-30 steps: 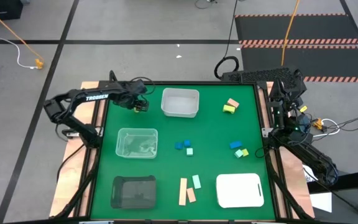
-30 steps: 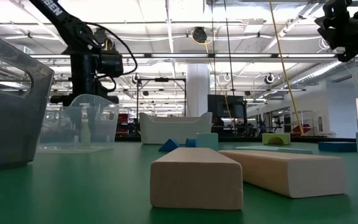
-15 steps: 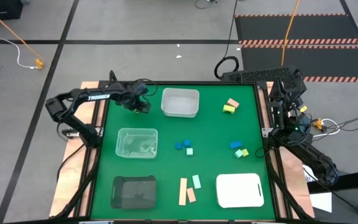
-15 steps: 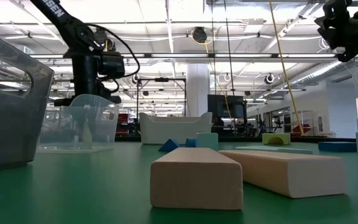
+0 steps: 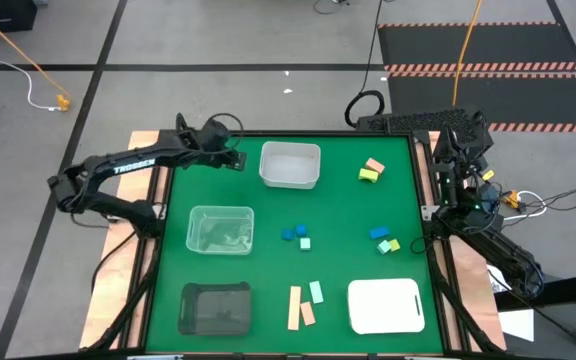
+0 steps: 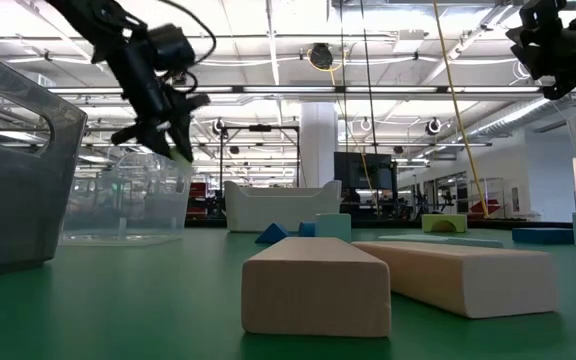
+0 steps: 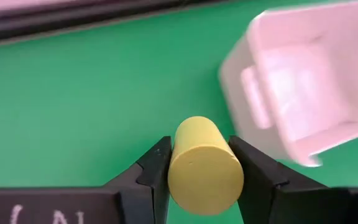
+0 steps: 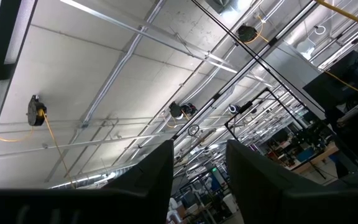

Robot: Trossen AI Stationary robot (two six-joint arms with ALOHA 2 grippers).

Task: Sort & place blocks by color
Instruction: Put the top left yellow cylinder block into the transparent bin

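Observation:
My left gripper (image 5: 234, 160) hangs over the table's far left part, just left of the white tray (image 5: 290, 166), and is shut on a yellow round block (image 7: 204, 165). In the low view it (image 6: 176, 148) slants downward, high above the table. Other blocks lie on the green mat: a pink and a yellow one (image 5: 371, 170), blue and mint cubes (image 5: 295, 236), a blue and green group (image 5: 384, 240), and tan and mint bars (image 5: 304, 304). My right gripper (image 8: 199, 180) is parked at the table's right edge, pointing up at the ceiling, open. My left gripper pinches the yellow block by its curved sides (image 7: 175, 155) between its two fingers (image 7: 156, 169). The block's flat round end faces back toward the wrist. The fingers slant downward from the table's left side. The block is lifted clear of the mat.
A clear tub (image 5: 220, 229) stands mid-left, a dark tray (image 5: 216, 307) at the near left and a white tray (image 5: 386, 305) at the near right. Bare green mat lies between the trays and the blocks.
My left gripper has risen from the mat beside the white tray, moved a little toward the far edge, and tipped from pointing straight down to slanting. The yellow block has come up with it, clear of the mat.

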